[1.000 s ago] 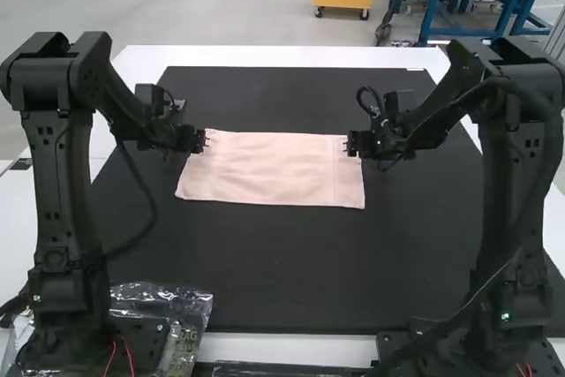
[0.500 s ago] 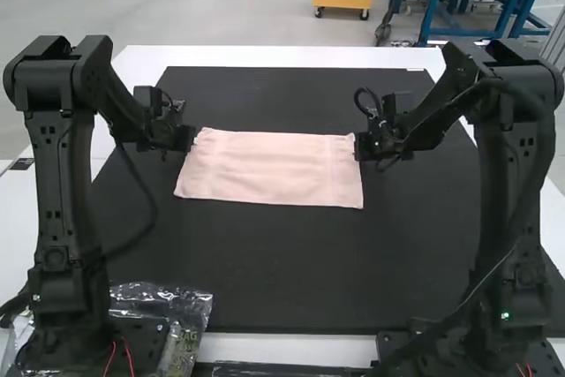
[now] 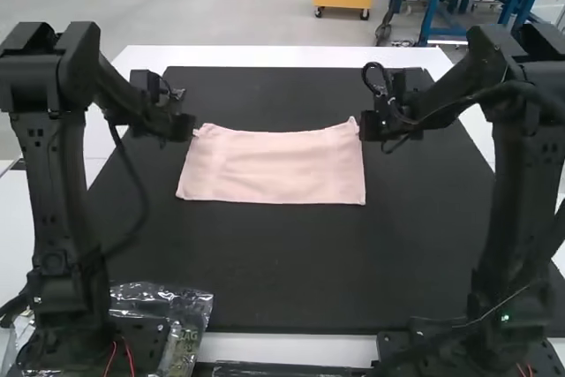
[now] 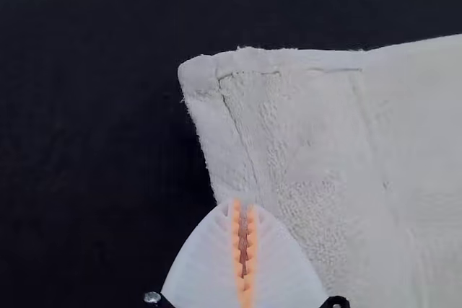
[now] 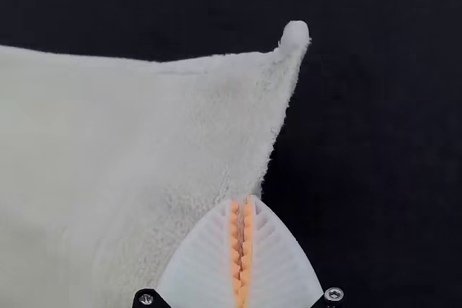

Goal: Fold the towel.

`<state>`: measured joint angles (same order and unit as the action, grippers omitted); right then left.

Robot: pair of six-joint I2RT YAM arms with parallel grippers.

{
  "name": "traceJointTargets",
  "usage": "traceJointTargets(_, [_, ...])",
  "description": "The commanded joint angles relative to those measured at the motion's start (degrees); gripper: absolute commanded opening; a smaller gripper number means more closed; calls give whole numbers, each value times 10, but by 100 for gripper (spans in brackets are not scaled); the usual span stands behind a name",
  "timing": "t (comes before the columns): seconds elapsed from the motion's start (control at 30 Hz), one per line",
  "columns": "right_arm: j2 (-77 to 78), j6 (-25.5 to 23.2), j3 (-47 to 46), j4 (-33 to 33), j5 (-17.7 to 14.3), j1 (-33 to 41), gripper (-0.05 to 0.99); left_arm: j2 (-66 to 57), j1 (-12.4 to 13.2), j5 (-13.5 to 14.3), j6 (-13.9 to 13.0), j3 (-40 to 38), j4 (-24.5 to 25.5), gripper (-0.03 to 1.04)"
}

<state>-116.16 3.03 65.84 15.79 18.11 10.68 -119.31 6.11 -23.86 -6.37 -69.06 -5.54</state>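
In the high view the left gripper (image 3: 191,129) is at the far left corner of the pink towel (image 3: 275,165) and the right gripper (image 3: 362,124) at its far right corner. The towel lies as a wide rectangle, its far edge sagging between the two raised corners. The left wrist view has its gripper (image 4: 244,210) shut on the side edge of the towel (image 4: 325,149), just below a stitched corner. In the right wrist view the gripper (image 5: 242,207) pinches the opposite side edge of the towel (image 5: 144,156), near a corner that sticks up in a small point.
A black mat (image 3: 291,262) covers most of the white table (image 3: 291,56). At the near left, a clear plastic bag (image 3: 181,306) lies beside the left arm's base.
Both grippers have closed on the towel's far corners and risen slightly, the right one more. The far edge, nearly straight before, now dips in the middle.
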Motion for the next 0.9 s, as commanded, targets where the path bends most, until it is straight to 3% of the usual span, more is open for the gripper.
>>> traceJointTargets(0.0, [35,-1,-23,-3,14,-14,-2,35,14,-26,-15,-6,22,2])
traceJointTargets(0.17, [74,-1,-68,-3,18,-29,-2,82,35,-35,-20,32,48,2])
traceJointTargets(0.43, [134,8,-127,-8,34,-54,-2,156,57,-34,-51,110,63,2])
traceJointTargets(0.87, [221,15,-245,-16,48,-56,-2,252,55,-30,-52,215,73,2])
